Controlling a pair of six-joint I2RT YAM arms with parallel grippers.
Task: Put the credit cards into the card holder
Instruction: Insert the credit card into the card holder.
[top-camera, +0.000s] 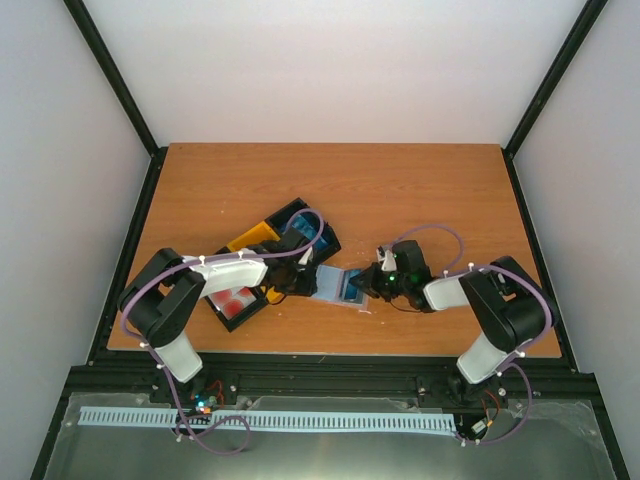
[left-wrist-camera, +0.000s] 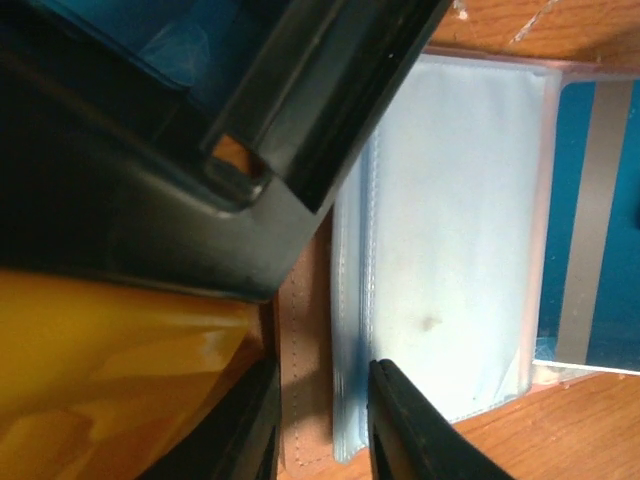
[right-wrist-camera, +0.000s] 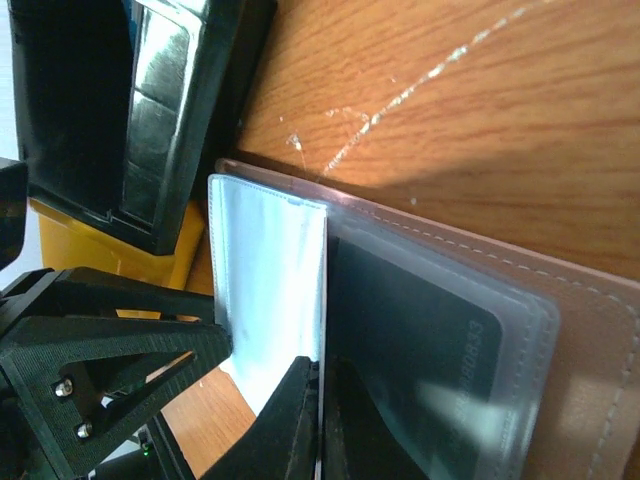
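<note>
The card holder (top-camera: 333, 283) lies open on the table between my grippers, its tan leather edge (left-wrist-camera: 305, 380) and pale translucent pockets (left-wrist-camera: 450, 220) showing. A blue credit card (left-wrist-camera: 590, 220) with a grey stripe stands at its right side; another card looks dark under a pocket in the right wrist view (right-wrist-camera: 420, 350). My left gripper (left-wrist-camera: 322, 430) is open, its fingers astride the holder's left edge. My right gripper (right-wrist-camera: 322, 420) is shut on a thin stiff card seen edge-on (right-wrist-camera: 325, 300), standing among the pocket leaves. Its face, blue with a grey stripe, shows in the left wrist view.
Black bins stand just left of the holder: one with red cards (top-camera: 238, 300), a yellow one (top-camera: 250, 238), one with blue cards (top-camera: 312, 232). A black bin corner (left-wrist-camera: 240, 190) nearly touches the holder. Bare wood lies behind and to the right.
</note>
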